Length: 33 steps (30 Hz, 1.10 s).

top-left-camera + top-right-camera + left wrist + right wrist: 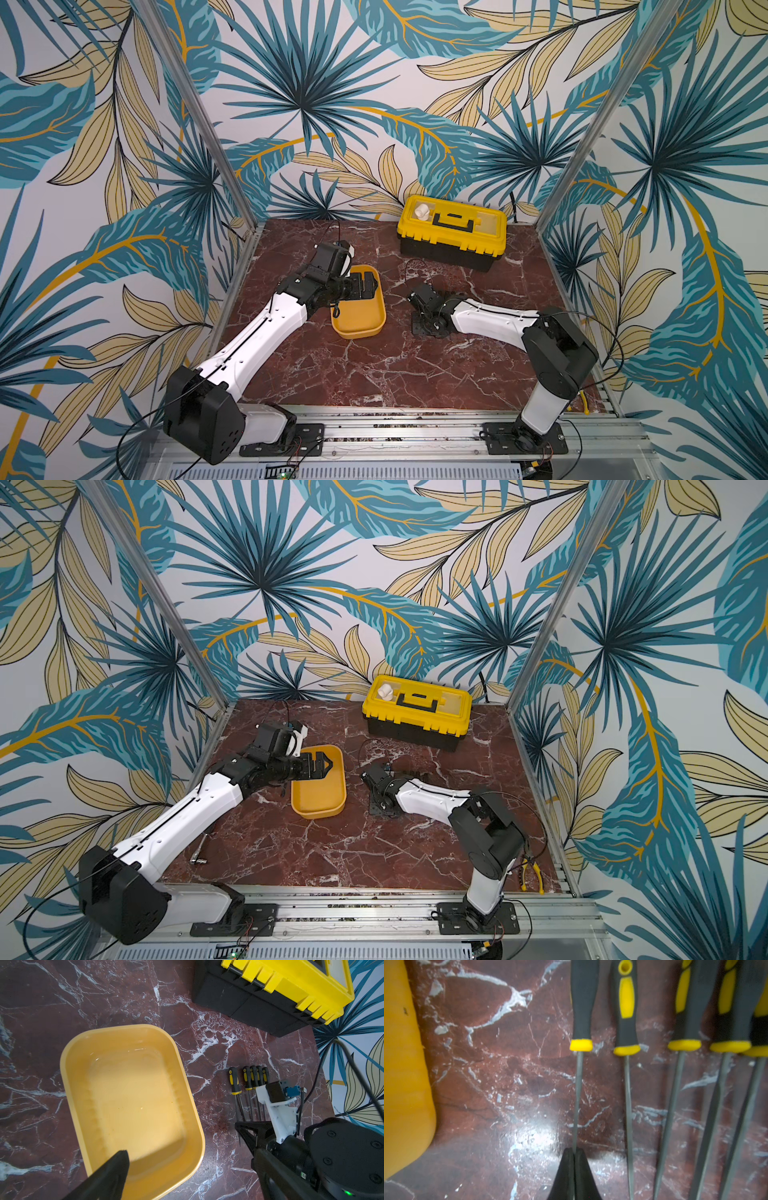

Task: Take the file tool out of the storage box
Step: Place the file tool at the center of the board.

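Marble tabletop (pixel 41 1022), storage box (pixel 124 1028) lying empty: we are setting the file down.
Our right gripper (pixel 574 1152) is pinched tight on the bare steel near the tip of the file tool (pixel 583 1012), which is already outside the box, low at the marble just beside a row of four other files (pixel 626 1022); whether its handle rests on the surface we cannot tell. Our left gripper (pixel 325 766) hangs over the box with its fingers spread wide, holding nothing. To finish well, we judge we should keep the file parallel to its neighbours, let the handle settle first, open only a little so the thin blade does not flick or roll into the next file, then lift straight away.
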Motion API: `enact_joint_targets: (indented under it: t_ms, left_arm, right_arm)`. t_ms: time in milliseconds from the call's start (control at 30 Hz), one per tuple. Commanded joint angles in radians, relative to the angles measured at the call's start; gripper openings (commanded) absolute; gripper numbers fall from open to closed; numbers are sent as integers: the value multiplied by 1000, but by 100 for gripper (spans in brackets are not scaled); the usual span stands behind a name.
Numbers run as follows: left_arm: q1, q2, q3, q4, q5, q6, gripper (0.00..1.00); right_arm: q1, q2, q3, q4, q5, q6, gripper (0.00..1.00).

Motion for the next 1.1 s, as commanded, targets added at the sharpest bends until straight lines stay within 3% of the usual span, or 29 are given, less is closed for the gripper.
enact_joint_targets:
  t_ms: [0, 833, 1067]
  left_arm:
    - [5, -26, -40, 1, -21, 5, 100]
    - [4, -26, -81, 44, -68, -23, 100]
    - [3, -27, -85, 47, -69, -31, 100]
  right_arm:
    - [-10, 31, 24, -49, 37, -37, 0]
    - [-21, 95, 35, -55, 39, -45, 0]
    - [-20, 100, 35, -54, 38, -44, 5]
